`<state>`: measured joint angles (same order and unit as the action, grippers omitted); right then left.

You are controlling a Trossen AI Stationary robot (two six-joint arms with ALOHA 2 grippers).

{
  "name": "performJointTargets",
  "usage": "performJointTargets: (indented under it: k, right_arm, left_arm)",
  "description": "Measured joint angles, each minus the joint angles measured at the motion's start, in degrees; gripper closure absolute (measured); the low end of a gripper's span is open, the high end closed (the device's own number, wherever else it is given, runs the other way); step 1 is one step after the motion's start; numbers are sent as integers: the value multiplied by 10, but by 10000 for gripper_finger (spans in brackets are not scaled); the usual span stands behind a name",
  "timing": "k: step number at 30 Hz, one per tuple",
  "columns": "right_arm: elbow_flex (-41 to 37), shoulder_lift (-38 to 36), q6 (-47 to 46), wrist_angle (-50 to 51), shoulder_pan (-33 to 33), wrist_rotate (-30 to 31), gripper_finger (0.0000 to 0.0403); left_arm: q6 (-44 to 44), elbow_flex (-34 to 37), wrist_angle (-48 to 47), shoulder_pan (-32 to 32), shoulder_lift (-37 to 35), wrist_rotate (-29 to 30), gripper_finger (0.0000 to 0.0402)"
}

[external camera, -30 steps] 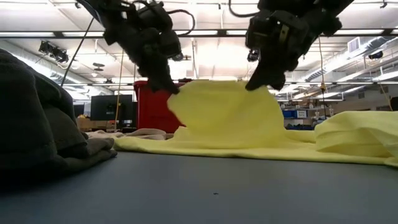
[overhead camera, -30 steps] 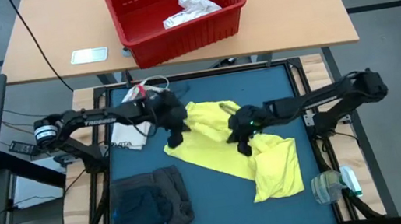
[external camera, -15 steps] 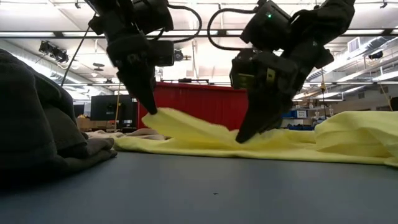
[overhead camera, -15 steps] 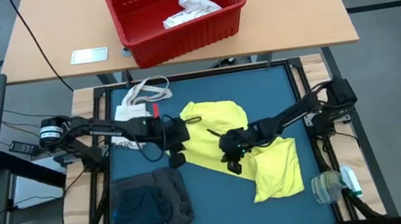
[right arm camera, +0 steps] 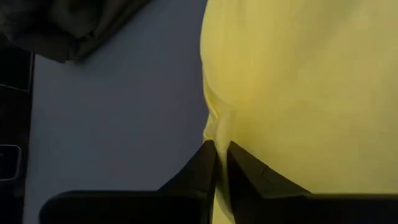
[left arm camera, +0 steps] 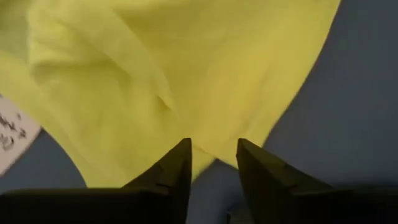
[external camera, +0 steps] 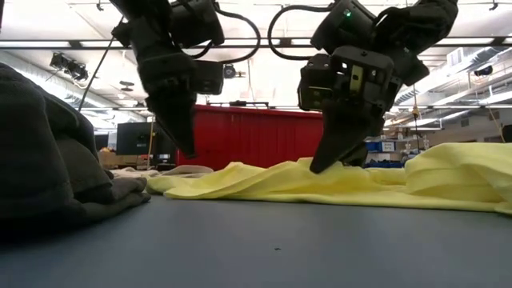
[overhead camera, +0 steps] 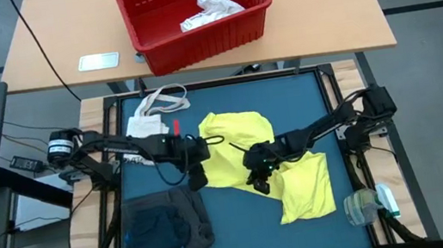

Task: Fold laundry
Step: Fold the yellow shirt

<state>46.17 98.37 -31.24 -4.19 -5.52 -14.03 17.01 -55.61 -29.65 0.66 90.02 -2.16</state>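
Note:
The long yellow garment (overhead camera: 283, 163) lies spread and partly folded on the blue mat's middle and right. My left gripper (overhead camera: 197, 178) is open just off the garment's left edge, and in the low view its tips (external camera: 186, 148) hang above the cloth. The cloth's edge shows beyond the parted fingers in the left wrist view (left arm camera: 213, 155). My right gripper (overhead camera: 260, 184) is shut on the garment's near-left edge, down at the cloth in the low view (external camera: 320, 166). A pile of dark grey and blue garments (overhead camera: 167, 227) lies at the near left. My right gripper pinches the yellow garment's edge (right arm camera: 211, 134) between its two nearly closed fingers; a thin strip of yellow shows in the gap. The fingers slant down onto it from above. The cloth lies slack on the mat, not lifted.
A cream tote bag (overhead camera: 154, 107) lies at the mat's far left. A clear plastic item with green trim (overhead camera: 370, 205) sits at the near right corner. A red bin (overhead camera: 193, 11) holding a white garment stands on the wooden table behind. The dark pile fills the low view's left (external camera: 48, 160).
Both grippers have come down and toward the near edge with the raised part of the yellow garment. That part stood lifted between them and now lies flat on the mat. My left gripper is off the cloth and stands a little above it.

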Motion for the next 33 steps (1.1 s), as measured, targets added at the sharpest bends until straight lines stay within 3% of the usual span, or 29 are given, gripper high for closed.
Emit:
performJointTargets:
  k: [3, 9, 17, 22, 27, 33]
  right_arm:
    - [0, -4, -24, -1, 1, 1, 361]
    - [0, -10, -87, -2, 13, 80, 360]
    - [0, -10, -70, 8, 38, 41, 355]
    - [0, -10, -88, -10, 38, 22, 307]
    - [0, -10, -168, 39, 38, 56, 250]
    - [-13, -12, -161, 120, 38, 89, 245]
  left_arm:
    - [2, 0, 33, 15, -3, 0, 251]
    - [1, 0, 119, 49, -5, -22, 248]
    - [-44, 0, 191, 84, 71, -69, 248]
    - [-57, 0, 186, 104, 111, -41, 249]
    - [-73, 0, 169, 142, 106, -20, 249]
    - [-108, 0, 159, 193, 78, -19, 249]
